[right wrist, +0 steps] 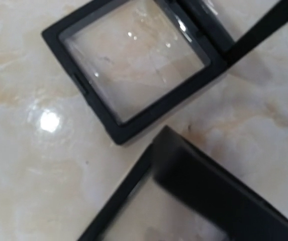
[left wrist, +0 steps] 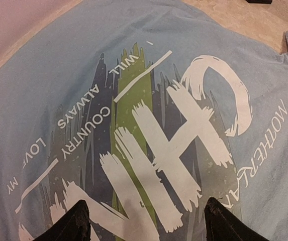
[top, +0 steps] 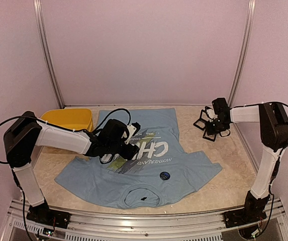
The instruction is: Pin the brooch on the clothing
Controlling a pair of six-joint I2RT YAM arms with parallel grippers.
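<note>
The clothing (top: pixel 184 168), a light blue T-shirt with white lettering and a yellow-green streak (left wrist: pixel 131 100), lies flat on the table with its collar toward the near edge. The brooch (top: pixel 165 175), a small dark round piece, rests on the shirt just below the print. My left gripper (top: pixel 128 148) hovers over the chest print, open, with nothing between its fingertips (left wrist: pixel 78 223). My right gripper (top: pixel 210 125) is at the back right, shut, down among the black frames of an open display case (right wrist: pixel 133 65). One frame edge (right wrist: pixel 219 191) sits right at its jaws; whether it is pinched does not show.
A yellow bin (top: pixel 68 119) stands at the back left, beside the shirt's hem. The black case halves (top: pixel 215 129) lie on the beige marbled tabletop (right wrist: pixel 28 165) right of the shirt. Metal posts rise at both back corners.
</note>
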